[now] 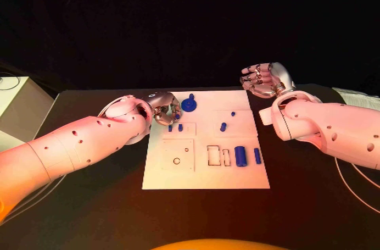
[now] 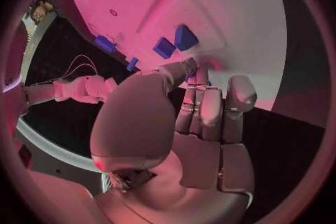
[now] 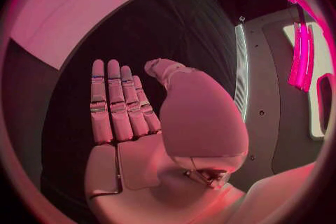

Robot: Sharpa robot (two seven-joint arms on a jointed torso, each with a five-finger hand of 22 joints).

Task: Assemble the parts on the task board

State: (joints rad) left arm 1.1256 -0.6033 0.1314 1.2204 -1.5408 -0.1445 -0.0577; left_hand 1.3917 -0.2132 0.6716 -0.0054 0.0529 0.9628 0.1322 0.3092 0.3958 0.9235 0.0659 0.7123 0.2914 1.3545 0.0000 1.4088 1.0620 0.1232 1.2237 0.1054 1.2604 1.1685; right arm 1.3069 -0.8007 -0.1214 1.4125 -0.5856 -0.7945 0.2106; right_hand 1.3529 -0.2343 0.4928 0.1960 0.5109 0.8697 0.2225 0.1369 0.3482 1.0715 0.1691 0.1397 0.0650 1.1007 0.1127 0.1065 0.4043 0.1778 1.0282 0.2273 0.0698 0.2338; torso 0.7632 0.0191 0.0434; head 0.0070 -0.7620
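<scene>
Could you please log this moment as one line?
left hand: over task board, small blue piece at fingertips | right hand: open, off board | round blue part: on board

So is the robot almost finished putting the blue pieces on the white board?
Not nearly. The blue disc stands near the task board's far edge, by the left hand, whose fingers are down on the board; whether it holds anything is unclear. The blue cylinder and small pegs lie loose. The right hand is open, off the board.
</scene>
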